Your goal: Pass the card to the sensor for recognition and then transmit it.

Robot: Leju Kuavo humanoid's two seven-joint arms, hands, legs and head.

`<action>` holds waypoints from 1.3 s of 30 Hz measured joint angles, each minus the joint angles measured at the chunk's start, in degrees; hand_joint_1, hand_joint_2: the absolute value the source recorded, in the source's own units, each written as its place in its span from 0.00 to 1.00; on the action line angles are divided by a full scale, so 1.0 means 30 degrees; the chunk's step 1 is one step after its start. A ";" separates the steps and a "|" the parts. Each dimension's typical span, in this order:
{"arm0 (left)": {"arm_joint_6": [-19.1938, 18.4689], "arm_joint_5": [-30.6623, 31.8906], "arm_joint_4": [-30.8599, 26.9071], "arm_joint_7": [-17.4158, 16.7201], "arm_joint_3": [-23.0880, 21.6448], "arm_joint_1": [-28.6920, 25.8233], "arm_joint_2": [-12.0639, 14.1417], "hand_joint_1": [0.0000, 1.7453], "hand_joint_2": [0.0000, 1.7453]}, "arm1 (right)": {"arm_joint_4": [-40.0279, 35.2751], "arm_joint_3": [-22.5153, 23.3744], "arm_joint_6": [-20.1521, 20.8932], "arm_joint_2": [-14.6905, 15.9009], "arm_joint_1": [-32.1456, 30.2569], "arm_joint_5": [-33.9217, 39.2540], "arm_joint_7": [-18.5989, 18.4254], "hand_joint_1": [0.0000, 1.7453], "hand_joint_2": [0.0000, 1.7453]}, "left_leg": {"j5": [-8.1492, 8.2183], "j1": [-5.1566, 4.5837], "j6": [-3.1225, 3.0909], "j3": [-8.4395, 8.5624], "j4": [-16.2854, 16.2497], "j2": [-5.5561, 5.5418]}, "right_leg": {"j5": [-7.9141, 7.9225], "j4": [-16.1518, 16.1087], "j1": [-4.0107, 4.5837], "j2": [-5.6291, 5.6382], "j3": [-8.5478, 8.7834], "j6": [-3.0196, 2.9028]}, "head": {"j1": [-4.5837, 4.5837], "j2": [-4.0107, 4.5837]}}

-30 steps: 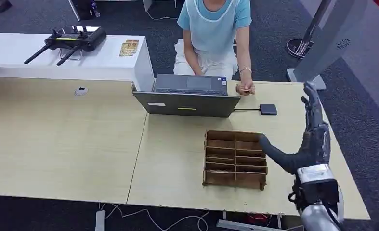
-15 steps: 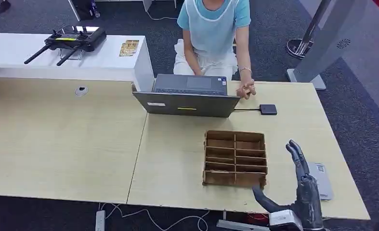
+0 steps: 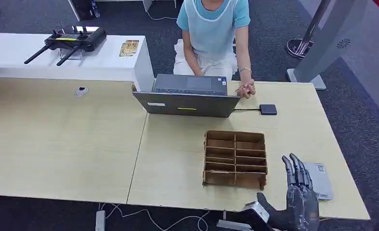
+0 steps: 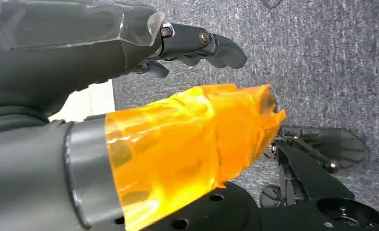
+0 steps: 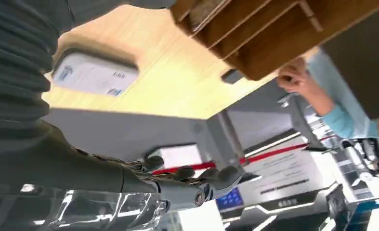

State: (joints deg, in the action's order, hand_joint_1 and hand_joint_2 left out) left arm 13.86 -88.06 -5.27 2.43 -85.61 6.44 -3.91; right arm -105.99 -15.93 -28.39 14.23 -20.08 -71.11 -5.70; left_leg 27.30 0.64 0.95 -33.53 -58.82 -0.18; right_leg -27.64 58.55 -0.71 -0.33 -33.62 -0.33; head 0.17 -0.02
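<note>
My right hand (image 3: 299, 199) hangs at the table's front right corner, fingers straight and apart, holding nothing. Its fingers (image 5: 197, 185) show the same in the right wrist view. A flat grey-white sensor pad (image 3: 319, 179) lies on the table just right of it, also seen as the pad (image 5: 93, 74) from the wrist. My left hand (image 4: 192, 45) hangs over grey carpet, fingers loosely bent, with nothing in them. A person's hand (image 3: 245, 89) rests on the far table edge beside the laptop; whether it holds a card is too small to tell.
A brown wooden divider box (image 3: 235, 158) stands left of my right hand. Behind it are an open laptop (image 3: 187, 96) and a small black device (image 3: 268, 109) on a cable. A seated person (image 3: 214, 29) faces me. A white counter (image 3: 57, 53) holds a controller.
My right hand came down from high over the table's right side to the front edge, uncovering the grey-white pad. The person's hand shifted slightly.
</note>
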 joint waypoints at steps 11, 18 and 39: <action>0.0037 0.0029 0.0000 -0.0379 -0.0211 0.0043 -0.0081 0.00 0.00 | 0.2713 -0.0613 -0.0562 -0.0481 0.1780 -0.6278 -0.3982 0.00 1.00 | -0.0003 0.0001 0.0001 0.0007 0.0000 0.0016 | 0.0003 0.0007 0.0001 0.0005 0.0005 -0.0004 | 0.0007 0.0000; 0.0058 0.0007 0.0000 -0.0379 -0.0270 0.0098 -0.0124 0.00 0.00 | 0.3499 -0.2163 -0.0284 0.0095 0.3345 -0.6358 -0.6109 0.00 1.00 | -0.0004 -0.0001 0.0001 0.0012 0.0000 0.0027 | 0.0009 0.0006 -0.0001 0.0015 0.0004 -0.0010 | 0.0007 0.0000; 0.0000 -0.0022 0.0000 -0.0059 -0.0350 0.0241 -0.0059 0.00 0.00 | 0.3900 -0.2535 0.3621 -0.1378 0.4415 -0.6358 -0.3120 0.00 1.00 | -0.0004 0.0000 0.0002 0.0010 0.0000 0.0024 | 0.0007 0.0007 0.0001 0.0011 0.0001 -0.0012 | 0.0000 0.0007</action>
State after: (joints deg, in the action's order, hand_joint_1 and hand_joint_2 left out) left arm 13.86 -88.13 -5.27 2.25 -86.66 7.16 -4.09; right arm -94.29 -23.54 -17.53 10.10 -6.83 -90.18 -15.06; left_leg 27.29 0.64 0.95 -33.50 -58.82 -0.11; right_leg -27.62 58.57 -0.71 -0.30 -33.62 -0.36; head 0.17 0.00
